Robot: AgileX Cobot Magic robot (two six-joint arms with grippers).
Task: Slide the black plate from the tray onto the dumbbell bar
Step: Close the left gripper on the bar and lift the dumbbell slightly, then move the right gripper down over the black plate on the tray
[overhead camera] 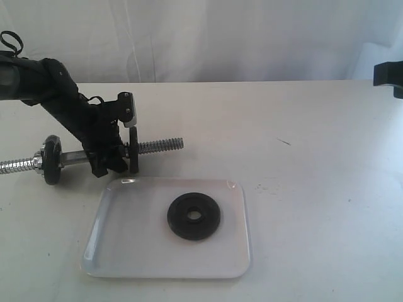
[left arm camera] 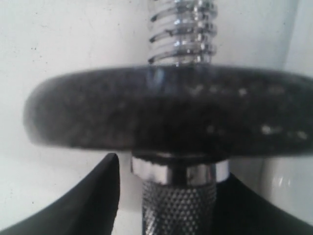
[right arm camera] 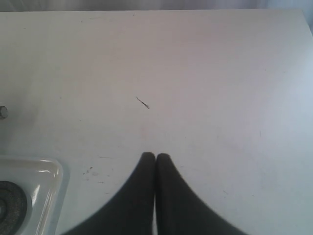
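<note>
Where the desk nears its front edge, left of the middle, the tray lies flat. The black plate rests flat inside it, a little toward the tray's right side and clear of the rim. Just behind the tray, toward the left edge, the dumbbell bar has a bare threaded end jutting past a black disc. A second disc sits nearer the left edge. The left hand is partly open around the bar between the two discs, its fingers on either side of the knurled grip. By the far right corner, the right hand hangs above the desk, fingertips pressed together on nothing.
</note>
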